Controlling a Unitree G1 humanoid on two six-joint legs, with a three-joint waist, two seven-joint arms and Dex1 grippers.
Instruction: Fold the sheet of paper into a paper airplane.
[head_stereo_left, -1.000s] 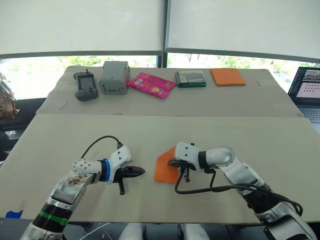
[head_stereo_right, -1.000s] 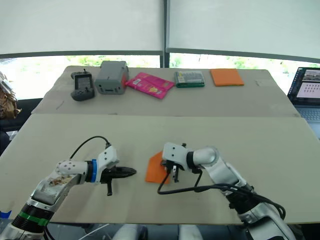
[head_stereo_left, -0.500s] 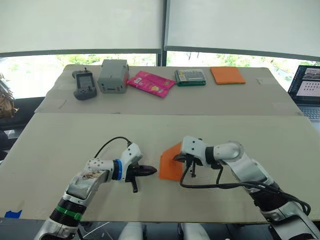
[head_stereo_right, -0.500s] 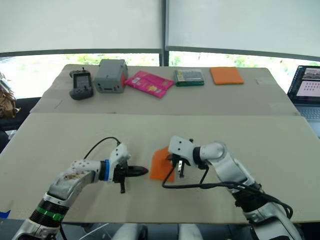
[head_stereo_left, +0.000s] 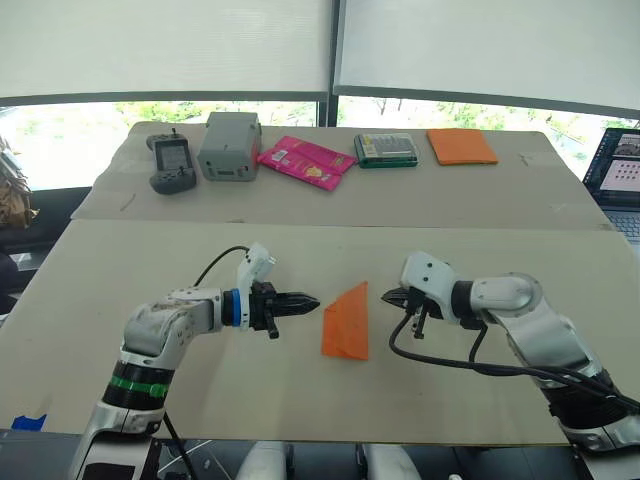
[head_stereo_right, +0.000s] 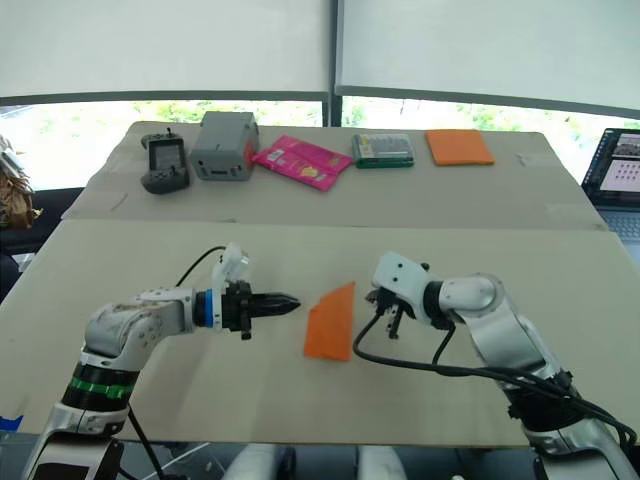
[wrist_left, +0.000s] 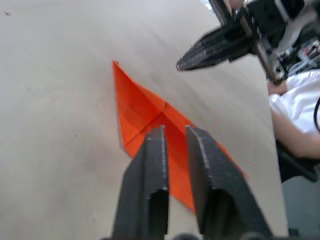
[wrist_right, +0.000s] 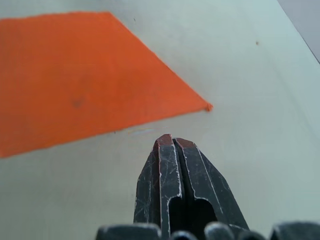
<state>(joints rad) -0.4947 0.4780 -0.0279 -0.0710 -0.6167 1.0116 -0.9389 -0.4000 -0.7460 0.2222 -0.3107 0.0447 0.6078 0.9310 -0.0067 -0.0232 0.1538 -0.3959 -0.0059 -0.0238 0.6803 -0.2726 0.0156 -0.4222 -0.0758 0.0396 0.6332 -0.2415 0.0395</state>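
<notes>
Both grippers lay low over the counter (head_stereo_left: 150, 260) in the left eye view, pointing at each other across the sheet of paper (head_stereo_left: 346, 322). The left gripper (head_stereo_left: 312, 302) reached in from the left with its forearm almost level, tips just beside the paper's left edge. The right gripper (head_stereo_left: 386, 297) came from the right on a bent arm, tips near the paper's pointed upper corner and apart from it. The paper lay flat between them, bright orange, a narrow shape with a pointed top and a broader lower end.

From the right eye view the same layout held: the paper sat on the near board, with a grey box (head_stereo_right: 224, 146), a black handheld device (head_stereo_right: 165, 165), a pink packet (head_stereo_right: 296, 162), a green case (head_stereo_right: 382, 150) and a thicker orange pad (head_stereo_right: 459, 147) well apart on the far board.

Through the left wrist view, the left gripper's fingers (wrist_left: 150, 175) stood slightly parted with a thin gap, over the paper, which showed crease lines and folded flaps. The right gripper appeared beyond it.

Seen in the right wrist view, the right gripper's fingers (wrist_right: 162, 170) were pressed together, holding nothing, just short of the paper's corner.
</notes>
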